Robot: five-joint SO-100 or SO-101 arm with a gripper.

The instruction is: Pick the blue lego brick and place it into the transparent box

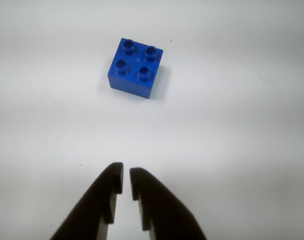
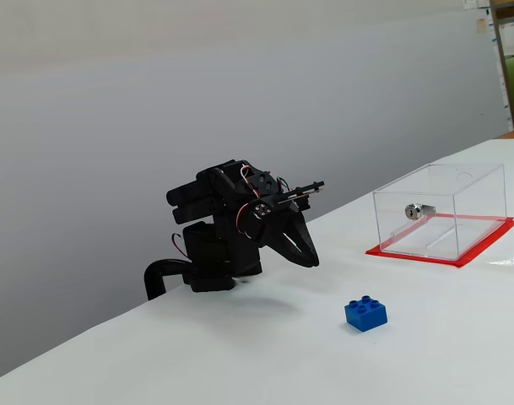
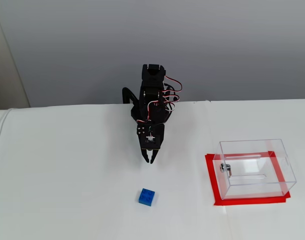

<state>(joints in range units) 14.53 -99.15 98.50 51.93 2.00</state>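
Right of the arm in a fixed view, clear box (image 3: pixel 256 170) on red base, silver lock (image 3: pixel 224 168) on one wall, nothing inside. Blue brick (image 3: pixel 146 196) studs up on white table (image 3: pixel 67 175), apart from box, ahead of gripper (image 1: pixel 126 175). Arm folded low, fingers (image 1: pixel 107 192) nearly closed, holding nothing, slim gap showing.
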